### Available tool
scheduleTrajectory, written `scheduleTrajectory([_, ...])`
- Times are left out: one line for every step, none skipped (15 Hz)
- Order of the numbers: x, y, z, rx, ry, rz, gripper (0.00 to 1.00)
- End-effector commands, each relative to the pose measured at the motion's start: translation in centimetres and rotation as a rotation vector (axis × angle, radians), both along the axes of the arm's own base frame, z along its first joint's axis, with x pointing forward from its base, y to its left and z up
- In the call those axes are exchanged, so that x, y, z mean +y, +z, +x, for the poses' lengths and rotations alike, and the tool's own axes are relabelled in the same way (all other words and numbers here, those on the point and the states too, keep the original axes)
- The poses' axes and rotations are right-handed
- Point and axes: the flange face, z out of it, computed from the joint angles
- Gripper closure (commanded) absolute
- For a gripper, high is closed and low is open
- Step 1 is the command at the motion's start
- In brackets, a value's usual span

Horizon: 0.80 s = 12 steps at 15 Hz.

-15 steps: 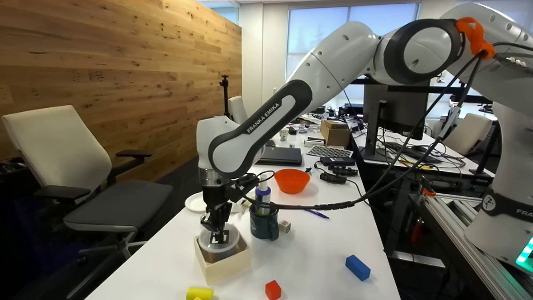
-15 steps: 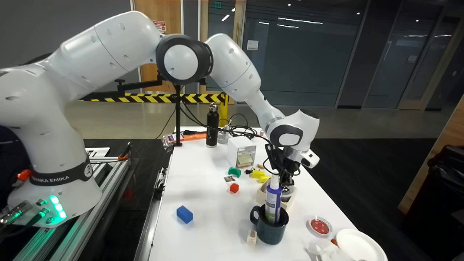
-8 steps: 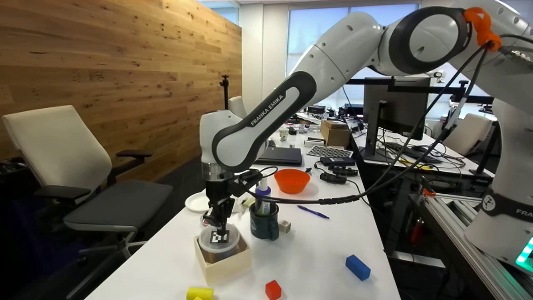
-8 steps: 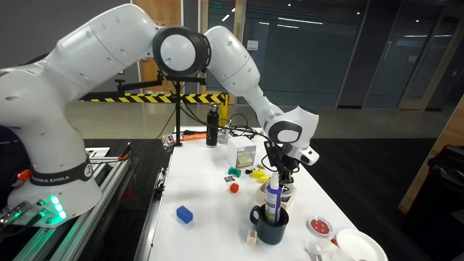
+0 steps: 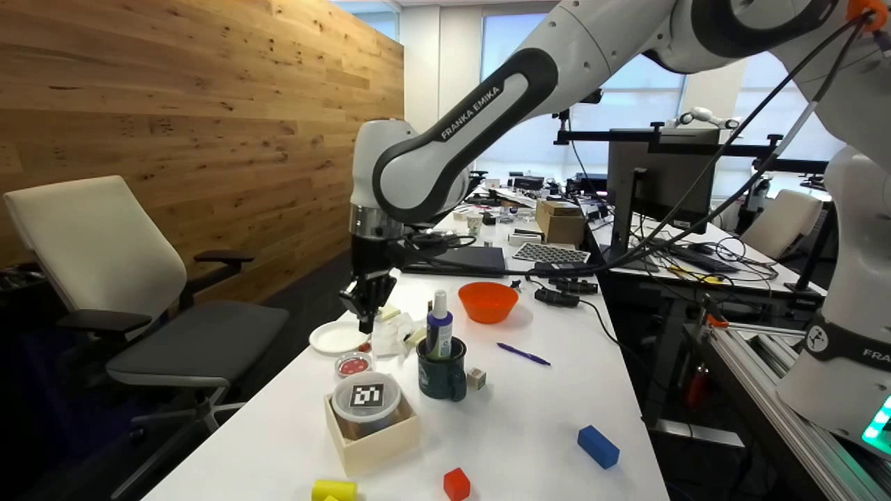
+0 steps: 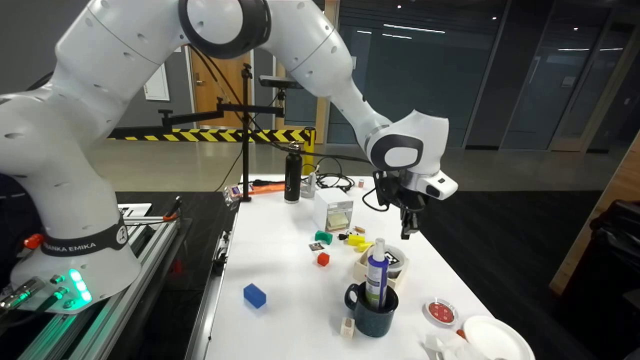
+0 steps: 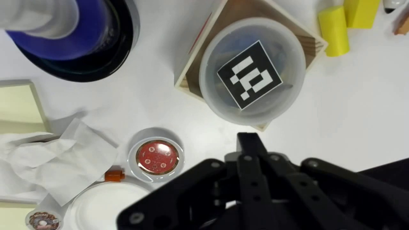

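My gripper is shut, its black fingertips pressed together with nothing between them. In both exterior views it hangs in the air above the table, fingers pointing down. Nearest in the wrist view is a round translucent tub whose lid carries a black-and-white square marker. The tub sits inside a small open wooden box. The fingertips are apart from both. Left of them in the wrist view is a small round dish with a red centre.
Beside the box stands a dark mug holding a purple spray bottle. A white plate, crumpled tissue, orange bowl, purple pen, blue block, red block and yellow cylinder lie about.
My gripper has risen from just over the tub's lid and shifted away from it, uncovering the marker. It stays shut. The tub and box have not moved.
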Motion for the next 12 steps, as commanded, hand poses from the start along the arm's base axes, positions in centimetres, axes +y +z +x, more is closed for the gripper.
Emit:
scheduleTrajectory([-1.8, 2.3, -1.3, -0.020, -0.092, 0.042, 1.00])
scheduleTrajectory([-2.3, 2.6, -1.5, -0.022, -0.090, 0.045, 1.00])
scheduleTrajectory([-2.8, 2.8, -1.7, -0.020, -0.073, 0.048, 1.00])
scheduleTrajectory([-3.3, 3.1, -1.8, -0.024, -0.065, 0.053, 1.00])
scheduleTrajectory([-3.7, 3.4, -2.1, -0.032, -0.037, 0.058, 1.00])
scheduleTrajectory([-4.1, 3.7, -2.2, -0.035, -0.017, 0.058, 1.00])
scheduleTrajectory([-4.5, 4.1, -2.4, -0.045, 0.019, 0.060, 1.00])
scheduleTrajectory([-4.8, 4.3, -2.6, -0.057, 0.059, 0.064, 1.00])
scheduleTrajectory([-5.0, 4.6, -2.9, -0.060, 0.113, 0.065, 1.00])
scheduleTrajectory([-5.1, 5.1, -3.1, -0.068, 0.166, 0.070, 1.00])
scheduleTrajectory([-5.4, 5.5, -3.2, -0.076, 0.203, 0.076, 1.00])
scheduleTrajectory([-5.6, 5.7, -3.4, -0.079, 0.245, 0.073, 1.00])
